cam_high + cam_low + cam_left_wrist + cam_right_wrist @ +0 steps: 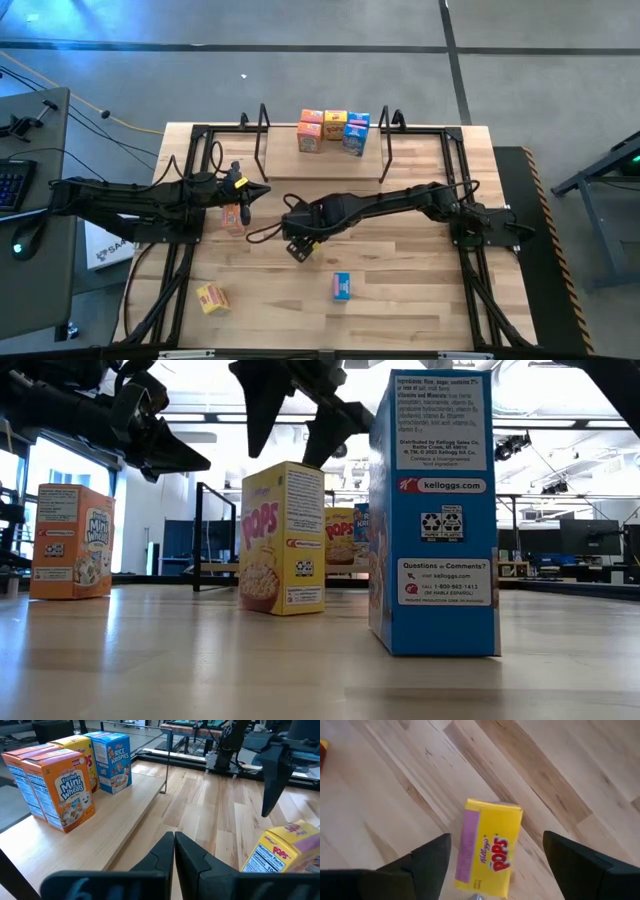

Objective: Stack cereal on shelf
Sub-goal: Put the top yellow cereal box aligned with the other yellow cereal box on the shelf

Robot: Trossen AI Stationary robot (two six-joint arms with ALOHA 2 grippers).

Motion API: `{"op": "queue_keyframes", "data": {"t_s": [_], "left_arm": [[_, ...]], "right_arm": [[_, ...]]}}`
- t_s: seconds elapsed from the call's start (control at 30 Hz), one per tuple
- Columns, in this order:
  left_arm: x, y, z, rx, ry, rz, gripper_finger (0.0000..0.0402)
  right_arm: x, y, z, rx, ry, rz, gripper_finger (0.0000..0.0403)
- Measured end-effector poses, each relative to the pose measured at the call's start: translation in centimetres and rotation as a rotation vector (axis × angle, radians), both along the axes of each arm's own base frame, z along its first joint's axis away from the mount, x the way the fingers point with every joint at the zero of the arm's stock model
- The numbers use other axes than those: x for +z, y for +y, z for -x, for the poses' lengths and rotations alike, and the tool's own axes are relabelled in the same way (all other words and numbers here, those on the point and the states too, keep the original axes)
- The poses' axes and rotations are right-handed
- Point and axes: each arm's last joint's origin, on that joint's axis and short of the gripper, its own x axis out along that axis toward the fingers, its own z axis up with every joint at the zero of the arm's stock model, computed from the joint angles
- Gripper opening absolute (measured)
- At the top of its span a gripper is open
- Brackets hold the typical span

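Wooden table point(400, 300): right gripper point(495, 865) fingers apart, above upright yellow Pops box point(490, 847). Left gripper point(174, 851) fingers together, near shelf point(125, 815). Box likely light, crushable; grip narrow sides.

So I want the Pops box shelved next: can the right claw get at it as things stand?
Probably yes. The right claw hangs open straight above the yellow Pops box, one finger on each side, nothing between them.

Plank table point(400, 300) with shelf point(330, 160) of cereal boxes point(334, 131), loose boxes point(342, 286) scattered.
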Motion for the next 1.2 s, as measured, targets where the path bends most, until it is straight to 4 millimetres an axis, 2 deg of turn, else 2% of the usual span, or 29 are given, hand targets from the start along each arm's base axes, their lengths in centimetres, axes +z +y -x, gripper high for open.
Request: {"op": "queue_keyframes", "data": {"t_s": [0.43,0.87,1.03,1.2], "left_arm": [[0.0,0.0,0.0,-0.008,-0.001,0.002,0.0007],[0.0,0.0,0.0,-0.008,0.000,0.002,0.0007],[0.0,0.0,0.0,-0.008,0.000,0.002,0.0007],[0.0,0.0,0.0,-0.008,0.002,0.002,0.0007]], "right_arm": [[-2.6,0.6,0.0,-0.007,0.047,-0.053,0.0289],[-2.8,0.1,-0.1,0.060,0.052,-0.041,0.0150],[-1.5,-0.9,-0.5,0.140,0.012,-0.013,0.0142],[1.3,-3.6,-0.5,0.260,-0.014,0.062,0.0146]]}}
